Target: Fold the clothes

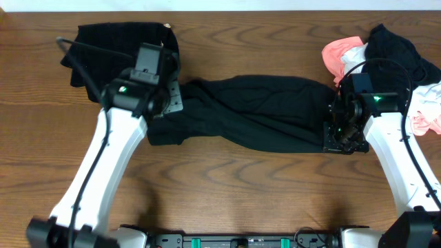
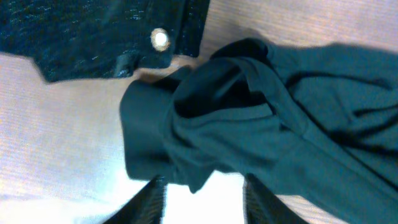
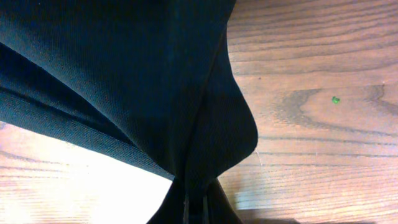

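Smoothing the garment (image 1: 255, 110) — right gripper (image 3: 193, 208) clamped on its end, left gripper (image 2: 202, 199) agape — needs an even pull toward the left edge.

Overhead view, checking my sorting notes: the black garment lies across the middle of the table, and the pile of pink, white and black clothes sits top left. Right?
No: the overhead view shows the clothes pile at the top right, not left. The black garment does lie across the middle of the table.
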### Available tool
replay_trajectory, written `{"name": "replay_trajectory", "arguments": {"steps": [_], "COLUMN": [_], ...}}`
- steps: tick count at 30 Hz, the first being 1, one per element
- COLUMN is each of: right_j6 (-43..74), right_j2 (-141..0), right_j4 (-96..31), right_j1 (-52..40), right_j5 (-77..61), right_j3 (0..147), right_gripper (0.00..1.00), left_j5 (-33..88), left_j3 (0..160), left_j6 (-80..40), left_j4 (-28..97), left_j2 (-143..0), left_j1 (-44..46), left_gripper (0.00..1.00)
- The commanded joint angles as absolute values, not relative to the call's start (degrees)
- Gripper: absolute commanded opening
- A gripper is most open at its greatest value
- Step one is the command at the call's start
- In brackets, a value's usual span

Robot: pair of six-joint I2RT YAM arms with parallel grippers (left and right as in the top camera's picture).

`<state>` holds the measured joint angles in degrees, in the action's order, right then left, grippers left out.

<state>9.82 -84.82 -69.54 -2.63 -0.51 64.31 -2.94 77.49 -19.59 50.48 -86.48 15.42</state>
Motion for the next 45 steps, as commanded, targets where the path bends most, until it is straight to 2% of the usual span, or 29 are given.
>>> {"name": "replay_trajectory", "arguments": {"steps": [1, 3, 9, 21, 23, 31, 45], "right_j6": [8.9, 8.8, 8.5, 8.5, 8.5, 8.5, 8.5], "right_j2": [-84.7, -84.7, -84.7, -84.7, -84.7, -84.6, -84.7], "right_j4": [-69.4, -69.2, -68.6, -68.2, -68.4, -68.4, -68.1], "right_j1": [-2.2, -2.2, -2.2, -2.2, -2.2, -2.2, -2.3], "right_j5": [0.4, 0.4, 0.4, 0.4, 0.4, 0.4, 0.4], "right_j3": [64.1, 64.1, 64.1, 64.1, 64.1, 64.0, 64.0], "right_gripper": [0.01, 0.01, 0.01, 0.01, 0.01, 0.01, 0.01], "left_j5": [-2.1, -2.1, -2.1, 1.3, 1.3, 0.9, 1.2], "left_j3": [76.8, 76.8, 76.8, 76.8, 76.8, 76.8, 76.1], "left_j6": [-19.9, -19.9, -20.0, -19.1, -19.3, -29.1, -30.6], "left_j4": [48.4, 46.4, 42.3, 40.0, 40.3, 40.8, 42.8], "left_j2": [-90.7, -92.6, -96.4, -101.3, -102.0, -103.0, -103.1], "left_j1": [15.2, 14.8, 12.2, 10.3, 10.3, 10.2, 10.3], "left_gripper": [0.52, 0.55, 0.55, 0.54, 0.51, 0.49, 0.49]}}
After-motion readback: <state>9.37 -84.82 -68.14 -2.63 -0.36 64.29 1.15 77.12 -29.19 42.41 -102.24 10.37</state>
